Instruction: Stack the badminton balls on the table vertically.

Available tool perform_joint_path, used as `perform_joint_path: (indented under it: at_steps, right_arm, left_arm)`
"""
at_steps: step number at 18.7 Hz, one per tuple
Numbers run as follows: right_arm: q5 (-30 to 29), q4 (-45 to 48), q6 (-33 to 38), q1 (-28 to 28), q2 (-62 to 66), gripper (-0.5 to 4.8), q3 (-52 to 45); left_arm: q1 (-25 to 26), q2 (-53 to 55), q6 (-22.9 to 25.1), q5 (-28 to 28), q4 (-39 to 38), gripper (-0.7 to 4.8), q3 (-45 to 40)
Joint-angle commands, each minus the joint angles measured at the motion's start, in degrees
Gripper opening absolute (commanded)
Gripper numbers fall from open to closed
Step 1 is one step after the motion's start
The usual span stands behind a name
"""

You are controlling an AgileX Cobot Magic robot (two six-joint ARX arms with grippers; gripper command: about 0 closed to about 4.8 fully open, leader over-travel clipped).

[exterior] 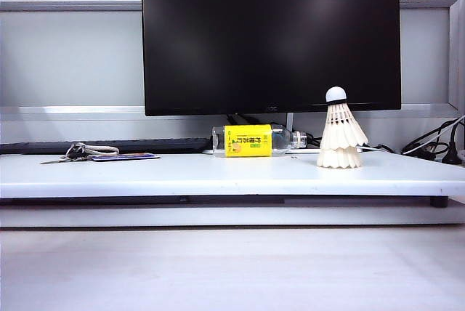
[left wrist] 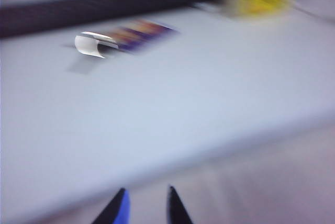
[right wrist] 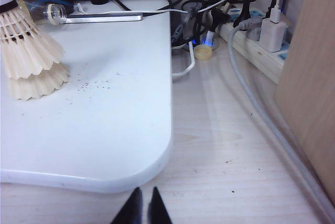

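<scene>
The two shuttlecocks [exterior: 341, 131] are sitting nested, one feather cone pushed down over the other, cork tip up, standing upright on the right part of the white table [exterior: 218, 173] in front of the monitor [exterior: 270, 35]. Nothing is touching them; the stacking is looking finished to me.

The right gripper [right wrist: 142, 208] is hanging low off the table's rounded corner, over the wooden desk top, its fingers pressed together and empty. The left gripper [left wrist: 144, 205] is showing only two dark fingertips in a badly smeared picture, a small gap between them and nothing pinched; that arm is swinging, judging by the blur. It is looking over the table's front edge toward the card [left wrist: 138, 34] and, further off, the yellow-labelled bottle [exterior: 254, 141].

The risk I am seeing is a knock. The stack is light and narrow-based, so a sweeping arm or a bump to the table could tip it. The bottle lying just beside it could roll into it. The cables [right wrist: 209, 4] off the table's right end could snag the right arm if it swings wide.
</scene>
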Motion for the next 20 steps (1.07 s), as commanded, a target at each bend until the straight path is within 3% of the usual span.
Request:
perform_joint_path:
  at_steps: [1,20]
  right_arm:
    - [0.5,0.0,0.0,0.0,-0.1,0.31,-0.2]
    - [0.6,0.0,0.0,-0.1,-0.1,0.31,-0.2]
  left_arm:
    - [6.5,-0.9,-0.3,0.0,0.5,1.07,-0.1]
    - [7.6,-0.9,-0.3,0.1,0.4,1.07,-0.1]
